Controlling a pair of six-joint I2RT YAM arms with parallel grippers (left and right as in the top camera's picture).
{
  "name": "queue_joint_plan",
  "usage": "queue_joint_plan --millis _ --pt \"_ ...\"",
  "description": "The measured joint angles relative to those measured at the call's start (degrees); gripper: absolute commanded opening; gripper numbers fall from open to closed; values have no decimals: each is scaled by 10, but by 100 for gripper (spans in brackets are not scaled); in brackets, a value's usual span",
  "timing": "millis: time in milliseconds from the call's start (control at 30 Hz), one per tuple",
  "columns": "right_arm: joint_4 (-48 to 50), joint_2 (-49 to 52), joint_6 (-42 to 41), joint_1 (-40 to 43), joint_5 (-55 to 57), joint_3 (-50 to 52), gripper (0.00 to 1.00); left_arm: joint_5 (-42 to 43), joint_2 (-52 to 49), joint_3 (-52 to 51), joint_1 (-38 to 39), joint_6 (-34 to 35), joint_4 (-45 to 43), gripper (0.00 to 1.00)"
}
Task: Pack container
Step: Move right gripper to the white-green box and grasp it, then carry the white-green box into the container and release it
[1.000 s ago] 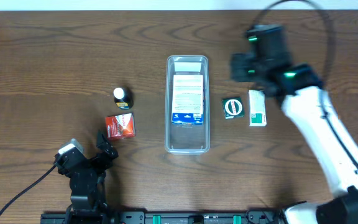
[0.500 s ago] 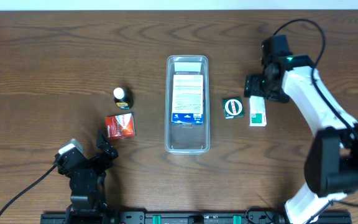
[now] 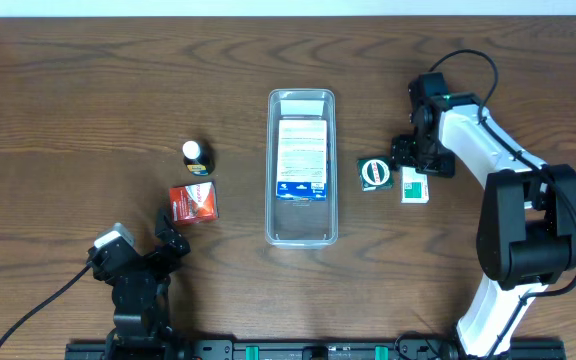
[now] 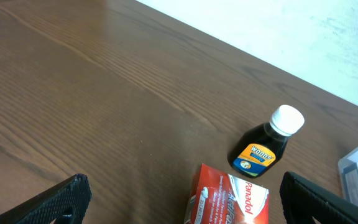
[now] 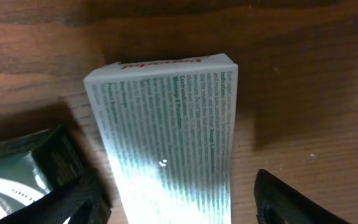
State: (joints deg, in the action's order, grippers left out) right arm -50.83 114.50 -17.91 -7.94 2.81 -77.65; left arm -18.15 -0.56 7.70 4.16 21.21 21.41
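The clear plastic container (image 3: 302, 225) lies lengthwise mid-table with a white and blue box (image 3: 302, 158) inside it. My right gripper (image 3: 415, 165) is open, low over the white and green box (image 3: 415, 188), its fingers either side of the box (image 5: 166, 149) with gaps. A dark green box (image 3: 375, 173) lies just left of it, also in the right wrist view (image 5: 23, 168). My left gripper (image 3: 168, 232) is open and empty near the front edge, just short of the red box (image 3: 193, 203) (image 4: 232, 199). A small dark bottle (image 3: 196, 156) (image 4: 266, 146) lies beyond the red box.
The right arm (image 3: 488, 150) reaches in from the front right. Its cable (image 3: 468, 62) loops above it. The left arm's base (image 3: 133, 290) sits at the front left. The table's far edge (image 4: 241, 56) shows in the left wrist view.
My right gripper has come down and toward the front, from beyond the white and green box to right over it. The left arm and all objects have not moved.
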Motion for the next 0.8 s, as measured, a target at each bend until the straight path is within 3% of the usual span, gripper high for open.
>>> queue_joint_plan --millis 100,200,267,500,800 --pt "21 0 -2 0 1 18 63 0 0 0 0 0 0 98" --pt "30 0 -7 0 1 32 47 0 0 0 0 0 0 98" --pt "34 0 -9 0 2 32 43 0 0 0 0 0 0 98" --pt "30 -29 -10 0 7 30 41 0 0 0 0 0 0 98" --pt "75 -232 -11 -55 -22 4 41 0 0 0 0 0 0 98"
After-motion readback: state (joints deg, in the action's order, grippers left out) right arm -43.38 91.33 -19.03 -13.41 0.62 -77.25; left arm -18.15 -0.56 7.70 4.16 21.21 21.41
